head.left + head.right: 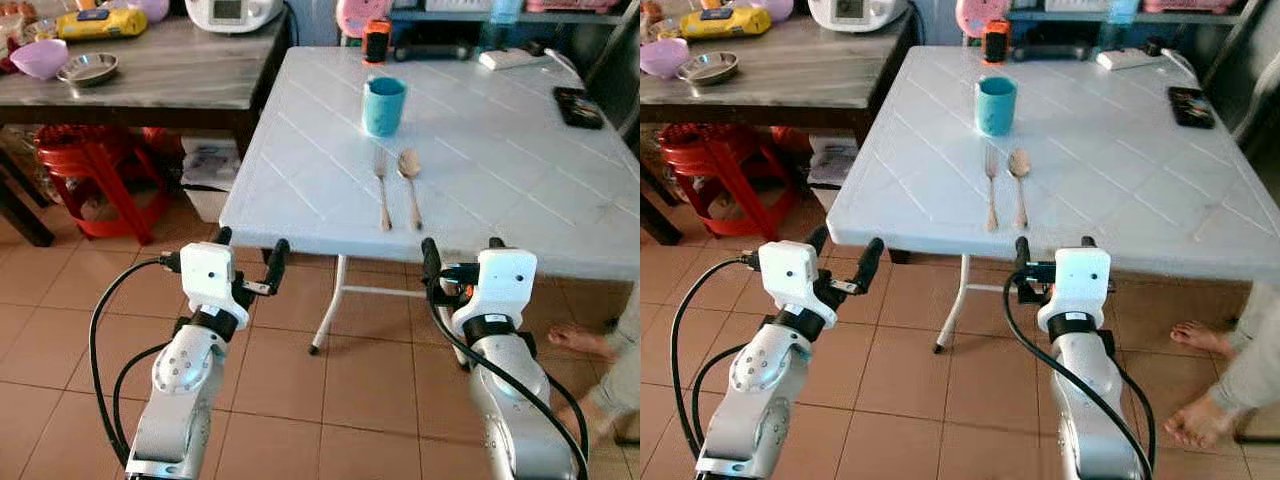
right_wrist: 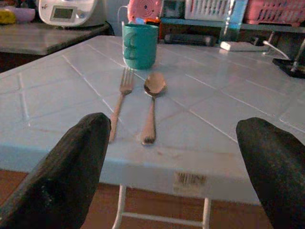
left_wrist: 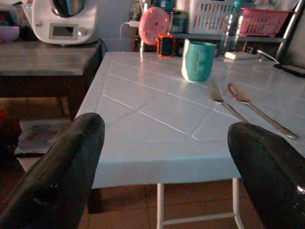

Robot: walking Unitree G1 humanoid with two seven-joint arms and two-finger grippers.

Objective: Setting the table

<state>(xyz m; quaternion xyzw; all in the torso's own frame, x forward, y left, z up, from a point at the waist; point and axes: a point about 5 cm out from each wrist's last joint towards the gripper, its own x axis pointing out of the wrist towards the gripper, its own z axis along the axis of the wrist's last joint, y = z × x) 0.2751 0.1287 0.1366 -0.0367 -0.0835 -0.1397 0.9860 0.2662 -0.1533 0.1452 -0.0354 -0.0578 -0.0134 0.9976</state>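
Left eye view: fork (image 1: 381, 188) and spoon (image 1: 410, 180) lie parallel below the teal cup (image 1: 383, 105) on the white worktop (image 1: 300, 150), apparently a finished setting, both pincers, left (image 1: 247, 252) and right (image 1: 459, 256), spread empty short of its edge.

Left tool (image 1: 247, 255) and right tool (image 1: 462, 252), both raised forward, fingers spread apart.

A red stool (image 1: 95, 170) stands under the wooden side table (image 1: 180, 75), which holds a purple bowl (image 1: 40, 57).
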